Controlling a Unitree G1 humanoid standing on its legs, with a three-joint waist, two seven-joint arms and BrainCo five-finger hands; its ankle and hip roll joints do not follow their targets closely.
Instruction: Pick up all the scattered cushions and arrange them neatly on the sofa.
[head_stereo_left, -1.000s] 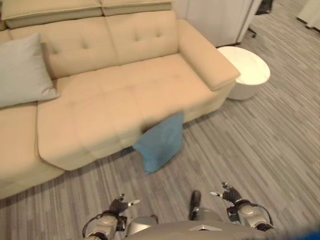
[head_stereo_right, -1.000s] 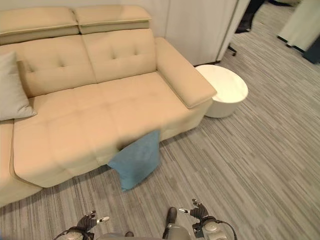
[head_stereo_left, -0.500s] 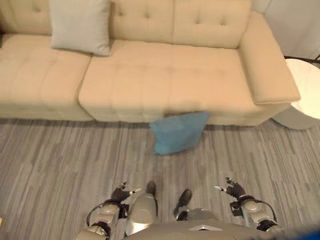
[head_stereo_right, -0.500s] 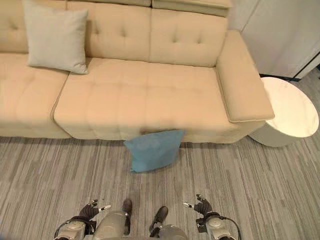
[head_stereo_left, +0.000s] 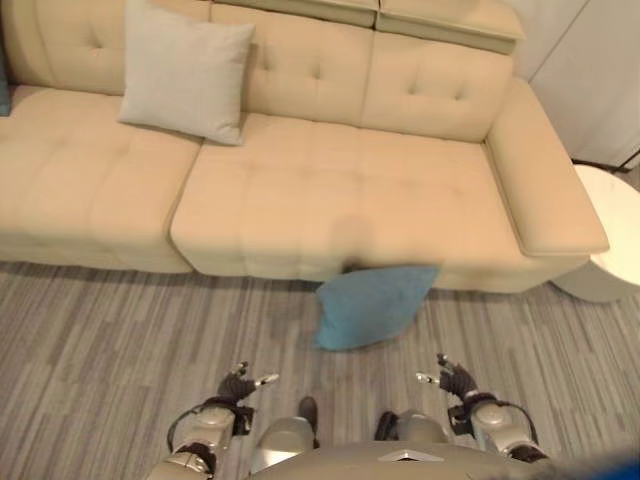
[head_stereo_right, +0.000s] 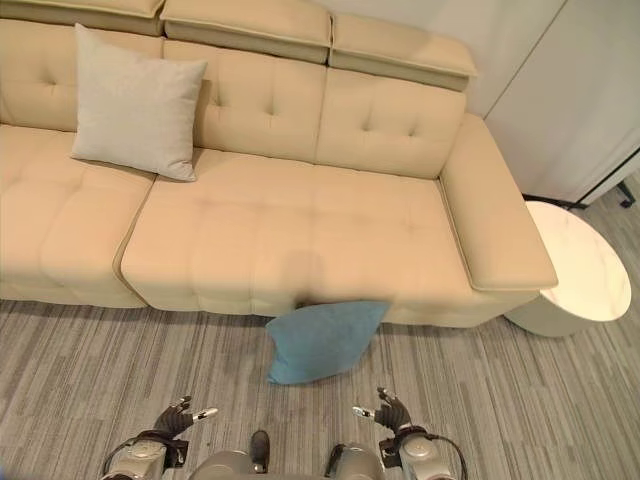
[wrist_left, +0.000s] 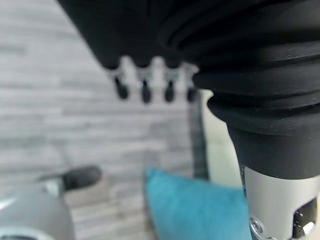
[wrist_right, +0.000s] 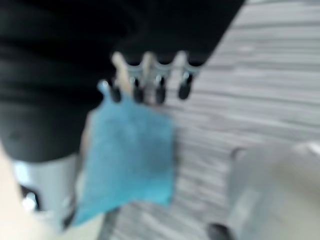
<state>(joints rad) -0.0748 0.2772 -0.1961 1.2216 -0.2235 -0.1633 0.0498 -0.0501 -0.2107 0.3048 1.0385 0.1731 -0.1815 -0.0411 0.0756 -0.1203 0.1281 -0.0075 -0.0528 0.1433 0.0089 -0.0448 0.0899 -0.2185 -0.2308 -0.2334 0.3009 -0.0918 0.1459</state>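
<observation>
A soft blue square cushion lies on the striped grey floor, leaning against the puffy tan sofa. A pale grey cushion stands on the seat. The left hand and right hand hang loosely spread, holding nothing.

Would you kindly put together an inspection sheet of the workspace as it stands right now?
Surface: grey striped floor; beige sofa ahead.
Job's things: blue cushion on the floor, leaning against the sofa front; light grey cushion upright against the sofa back.
Clutter: nothing seen.
Hands: left hand and right hand low, fingers relaxed, holding nothing.
Cables: nothing seen.
Surroundings: round white side table beside the sofa's armrest; white wall panels behind.
</observation>
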